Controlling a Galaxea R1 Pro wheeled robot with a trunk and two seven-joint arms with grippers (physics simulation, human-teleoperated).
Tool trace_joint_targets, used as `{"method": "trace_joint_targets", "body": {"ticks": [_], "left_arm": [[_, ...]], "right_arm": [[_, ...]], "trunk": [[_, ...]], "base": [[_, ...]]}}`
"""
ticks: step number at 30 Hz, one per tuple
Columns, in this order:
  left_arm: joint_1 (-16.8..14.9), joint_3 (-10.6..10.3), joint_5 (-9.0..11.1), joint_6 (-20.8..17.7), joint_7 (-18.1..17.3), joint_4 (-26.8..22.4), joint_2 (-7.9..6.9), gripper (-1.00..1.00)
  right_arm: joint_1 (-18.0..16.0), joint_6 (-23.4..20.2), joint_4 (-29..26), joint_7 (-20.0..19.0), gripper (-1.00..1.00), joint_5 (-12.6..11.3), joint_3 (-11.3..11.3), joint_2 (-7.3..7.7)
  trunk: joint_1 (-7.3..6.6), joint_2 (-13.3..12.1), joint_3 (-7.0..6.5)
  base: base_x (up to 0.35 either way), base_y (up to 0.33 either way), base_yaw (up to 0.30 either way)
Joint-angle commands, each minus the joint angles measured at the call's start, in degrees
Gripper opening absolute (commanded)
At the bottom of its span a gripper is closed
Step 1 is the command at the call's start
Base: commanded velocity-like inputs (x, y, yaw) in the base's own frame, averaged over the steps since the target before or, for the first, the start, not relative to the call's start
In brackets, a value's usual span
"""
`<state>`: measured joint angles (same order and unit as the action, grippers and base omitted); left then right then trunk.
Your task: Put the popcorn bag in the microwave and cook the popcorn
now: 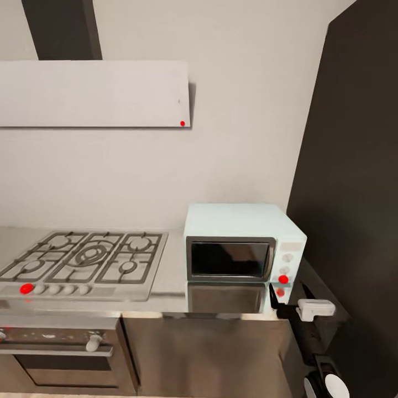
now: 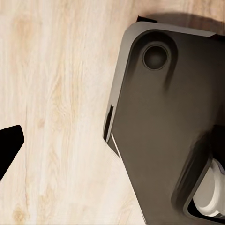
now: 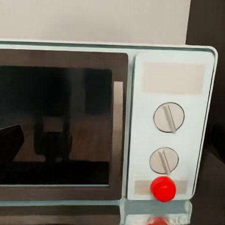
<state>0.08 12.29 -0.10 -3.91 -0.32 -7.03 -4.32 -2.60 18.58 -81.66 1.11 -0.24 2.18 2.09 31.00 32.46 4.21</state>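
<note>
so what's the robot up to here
The robot faces the kitchen countertop, with its right arm raised toward the front of the pale-blue microwave. The microwave door is shut, and the right wrist camera looks straight at the two knobs and the red button. Nothing is held that I can see. The hob sits to the microwave's left. The left wrist camera looks down at the wood floor beside the robot's dark base.

I see the microwave as smooth pale-blue plastic with a dark glossy glass door. The tabletop under it is glossy grey and mirrors it. My left wrist camera shows matt pale wood floor.
</note>
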Motion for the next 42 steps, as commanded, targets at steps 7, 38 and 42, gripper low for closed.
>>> {"method": "trace_joint_targets", "body": {"ticks": [7, 38, 42], "left_arm": [[0.0, 0.3, 0.0, -0.4, 0.0, -0.2, 0.10, 1.00], [0.0, 0.3, 0.0, 0.4, 0.1, -0.2, 0.58, 1.00], [0.0, 0.3, 0.0, 0.4, 0.1, -0.2, 0.62, 1.00]], "right_arm": [[0.0, 0.1, 0.0, 0.1, 1.00, 0.0, -0.1, 0.02], [0.0, 0.3, 12.0, 0.1, 1.00, 0.1, -0.1, 0.11], [0.0, 0.3, 12.0, 0.2, 1.00, 0.1, -0.1, 0.23]], "trunk": [[0.06, 0.1, 0.10], [0.06, 0.1, 0.10], [0.06, 0.1, 0.10]], "base": [[0.322, 0.000, 0.000], [0.052, 0.000, 0.000], [0.030, 0.000, 0.000]]}}
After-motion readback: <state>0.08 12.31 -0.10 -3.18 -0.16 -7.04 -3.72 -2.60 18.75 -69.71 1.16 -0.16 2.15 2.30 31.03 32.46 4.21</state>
